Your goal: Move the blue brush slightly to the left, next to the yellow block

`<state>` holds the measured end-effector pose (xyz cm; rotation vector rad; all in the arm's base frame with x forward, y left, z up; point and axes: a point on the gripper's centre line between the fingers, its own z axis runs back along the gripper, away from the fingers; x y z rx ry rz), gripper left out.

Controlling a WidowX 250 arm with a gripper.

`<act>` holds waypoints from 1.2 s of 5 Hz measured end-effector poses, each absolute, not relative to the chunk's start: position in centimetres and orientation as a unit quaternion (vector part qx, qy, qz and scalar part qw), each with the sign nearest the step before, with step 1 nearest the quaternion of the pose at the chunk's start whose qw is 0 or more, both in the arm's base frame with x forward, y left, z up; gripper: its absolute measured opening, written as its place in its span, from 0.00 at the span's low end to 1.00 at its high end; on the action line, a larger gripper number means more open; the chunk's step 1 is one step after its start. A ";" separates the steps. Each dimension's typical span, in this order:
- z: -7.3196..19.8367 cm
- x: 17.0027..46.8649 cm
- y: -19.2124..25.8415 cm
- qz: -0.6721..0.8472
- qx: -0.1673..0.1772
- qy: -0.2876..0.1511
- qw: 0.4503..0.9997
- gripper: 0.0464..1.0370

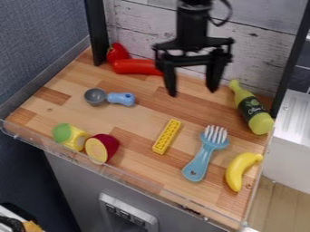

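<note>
The black gripper (192, 93) hangs open over the back middle of the wooden counter, nothing between its fingers. Left of it lie a long red item (134, 66) and a rounder red one (117, 52). A yellow brick (167, 137) lies below the gripper, nearer the front. To the brick's right are a blue fork (205, 154) with white tines and a yellow banana (240, 171). A green bottle (251, 108) lies at the right. The grey scoop (95, 96) with a blue handle (121, 99) is left of centre.
At the front left, a green and yellow piece (71, 137) lies beside a dark red, yellow-faced piece (102, 148). A low clear rim (139, 182) runs along the counter's front edge. Black posts and a whitewashed plank wall (260, 50) bound the back.
</note>
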<state>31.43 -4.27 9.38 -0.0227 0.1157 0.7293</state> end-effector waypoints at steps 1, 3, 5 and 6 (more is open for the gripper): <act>8.7 30.6 -7.2 0.390 -0.008 0.060 0.919 0.95; 9.3 27.6 -9.9 0.316 -0.005 0.059 0.947 0.95; 6.6 25.8 -9.4 0.209 -0.009 0.059 0.976 0.95; 5.2 25.4 -9.3 0.206 -0.014 0.050 0.977 0.96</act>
